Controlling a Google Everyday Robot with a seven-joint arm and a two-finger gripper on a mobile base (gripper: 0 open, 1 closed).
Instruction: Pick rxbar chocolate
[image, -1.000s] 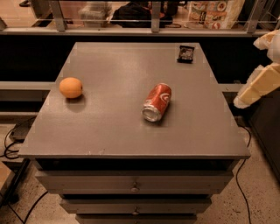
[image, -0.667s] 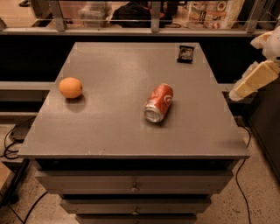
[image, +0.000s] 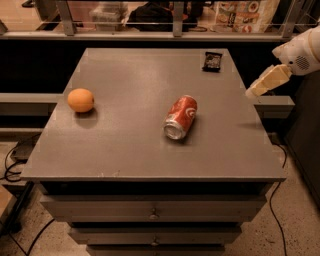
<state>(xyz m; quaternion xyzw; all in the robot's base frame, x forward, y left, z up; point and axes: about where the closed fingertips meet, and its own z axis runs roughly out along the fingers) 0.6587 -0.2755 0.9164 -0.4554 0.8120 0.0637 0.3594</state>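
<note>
Only the one camera view here: the grey counter (image: 135, 80) takes up most of it, with its front edge running over a stack of drawers (image: 152, 212) and its right edge dropping off to the floor. The rxbar chocolate (image: 212, 61) lies flat in the far right corner, close to both the back edge and the right edge. The end effector (image: 260, 85) hangs on the white arm (image: 300, 52) just off the counter's right edge, tilted down and to the left. Honestly can't tell whether it's open or closed from this angle. The bar sits up and to the left of it, near but not touching. The soda can (image: 180, 117) is on its side mid-counter and the orange (image: 80, 100) is out by the left edge, both well apart from the bar, so there's bare counter around that corner.
</note>
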